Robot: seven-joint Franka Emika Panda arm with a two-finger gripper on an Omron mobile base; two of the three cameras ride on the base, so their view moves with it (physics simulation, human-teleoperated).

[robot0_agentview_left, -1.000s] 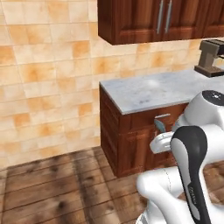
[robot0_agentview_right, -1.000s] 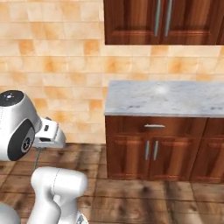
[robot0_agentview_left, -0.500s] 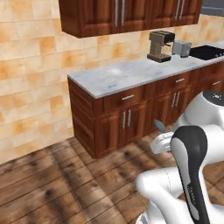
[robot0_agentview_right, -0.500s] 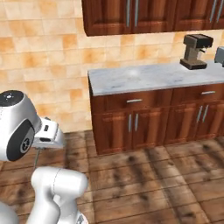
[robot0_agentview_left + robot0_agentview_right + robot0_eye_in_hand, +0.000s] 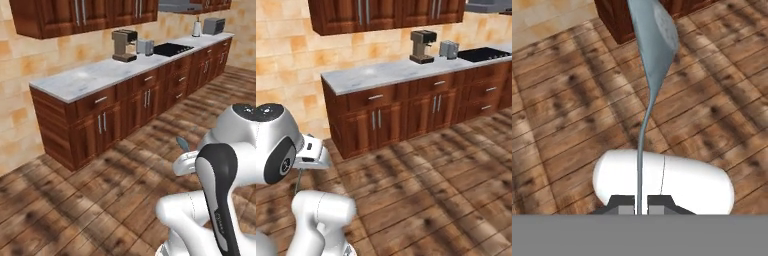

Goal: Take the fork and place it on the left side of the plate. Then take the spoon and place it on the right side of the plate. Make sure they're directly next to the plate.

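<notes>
I count one spoon (image 5: 654,37), one coffee machine (image 5: 124,45), one toaster (image 5: 448,49) and one stovetop (image 5: 172,48) along a single long counter (image 5: 386,72) with dark wood cabinets below it. On the far end of that counter in the left base view I also see one more small appliance (image 5: 214,25) beside a pale bottle-like shape (too small for me to tell what it is).

In the hand view the spoon runs from the gripper (image 5: 641,205) at 6 o'clock up to its oval bowl at 12 o'clock, the thin handle curving slightly on the way. The two dark fingertips (image 5: 623,204) sit slightly apart at the handle's end, one on each side, so my gripper is nearly closed on the spoon. Behind the spoon I see the wooden floor (image 5: 567,100) and the foot of a cabinet at 12 o'clock.

From the left base view the spoon's pale bowl (image 5: 183,144) pokes up at roughly 11 o'clock from the white wrist. The arm (image 5: 220,190) is folded close over the base, with the hand held low, well apart from the counter. In the right base view the big white joint (image 5: 276,142) sits at 9 o'clock, with the wrist block just beside it and the spoon's thin handle (image 5: 298,181) hanging below.
</notes>
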